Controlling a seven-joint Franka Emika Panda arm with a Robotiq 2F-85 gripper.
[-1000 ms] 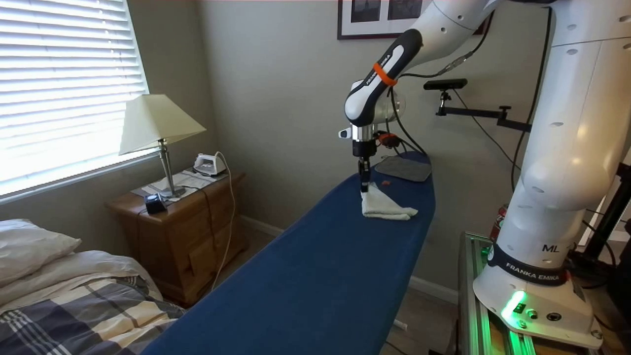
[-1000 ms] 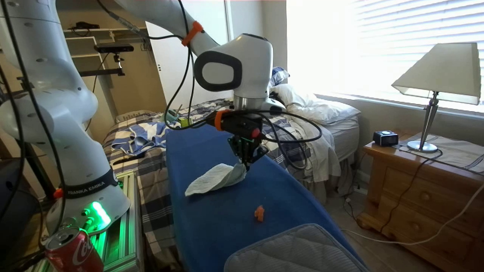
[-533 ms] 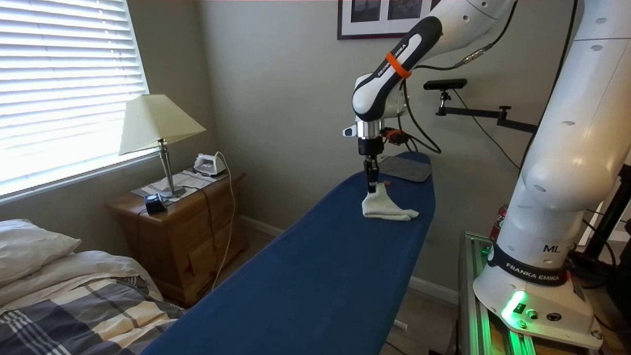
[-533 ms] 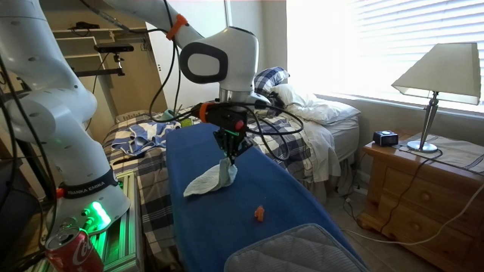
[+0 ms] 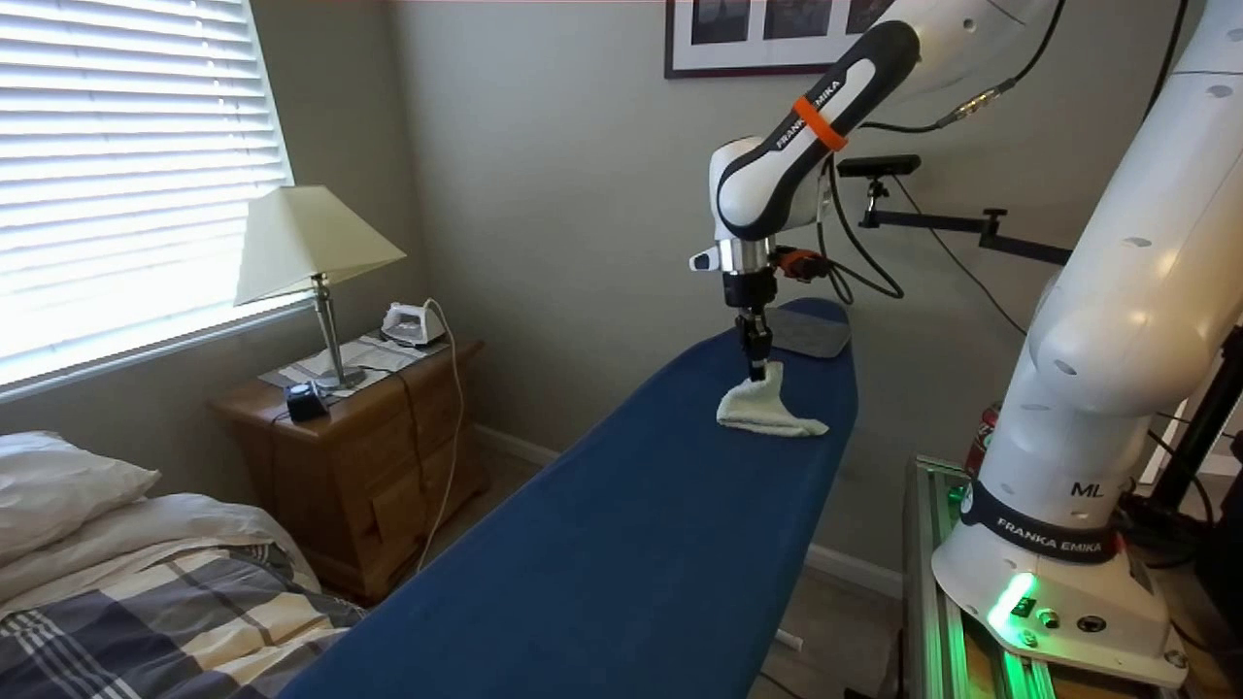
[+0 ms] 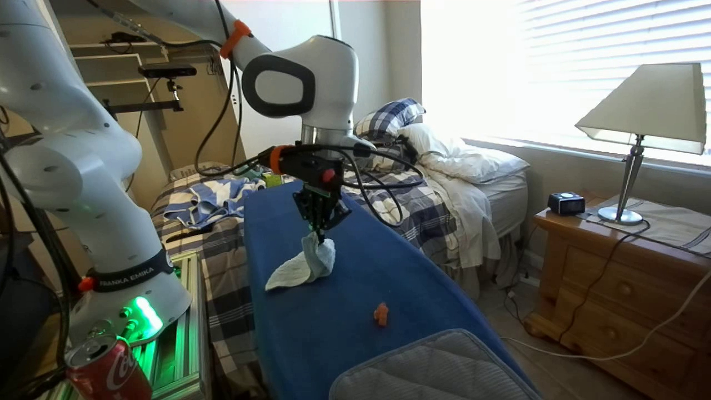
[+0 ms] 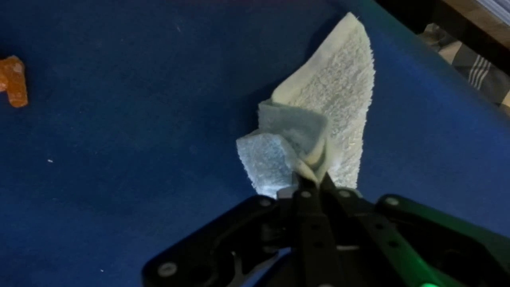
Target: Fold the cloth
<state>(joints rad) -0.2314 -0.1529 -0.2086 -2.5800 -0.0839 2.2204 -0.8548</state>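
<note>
On the ironing board (image 7: 119, 159), we are pinching the part-lifted cloth (image 7: 338, 99) in our closed pincer (image 7: 317, 185), the cloth's free end lying toward twelve o'clock in the wrist view; we're judging the fold begun, laying-over and release remaining.

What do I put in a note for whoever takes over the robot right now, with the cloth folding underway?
Gripper: closed on the cloth, pinching a bunched, lifted part.
Where: the rest of the cloth lies on the blue ironing board; a small orange piece lies apart from it.
Done: cloth gripped and partly raised.
Left: the fold isn't laid flat; probably bring the held part over the rest, then release.
</note>
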